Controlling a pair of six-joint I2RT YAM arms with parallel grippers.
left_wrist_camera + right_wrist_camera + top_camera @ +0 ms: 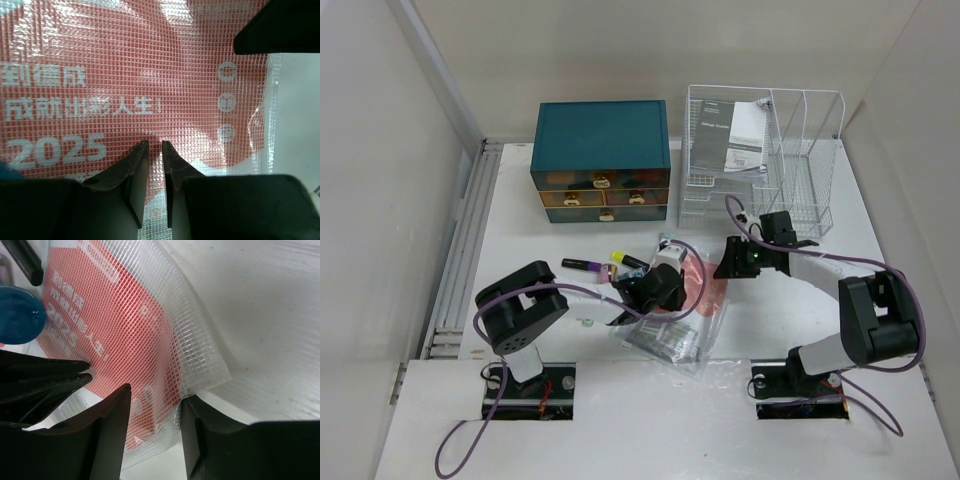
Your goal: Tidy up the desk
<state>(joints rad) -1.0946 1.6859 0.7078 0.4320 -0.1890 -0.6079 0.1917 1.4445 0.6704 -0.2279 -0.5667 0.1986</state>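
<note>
You had one desk (880, 290) to count over. At its far edge stood one teal drawer box (602, 140) showing four drawer fronts. Toward the far right corner stood one white wire rack (800, 170) holding one printed booklet (745, 140); whether that rack was one piece or two, you could not tell.

Near the middle lay two markers, a purple-tipped marker (582, 264) and a yellow-capped marker (625, 259), and one red mesh pouch (150, 75). One clear plastic bag (665, 342) lay toward the near edge. One blue round cap (17, 315) showed beside the pouch.

Two arms stood at the near edge, the left arm (520, 310) and the right arm (875, 320).
</note>
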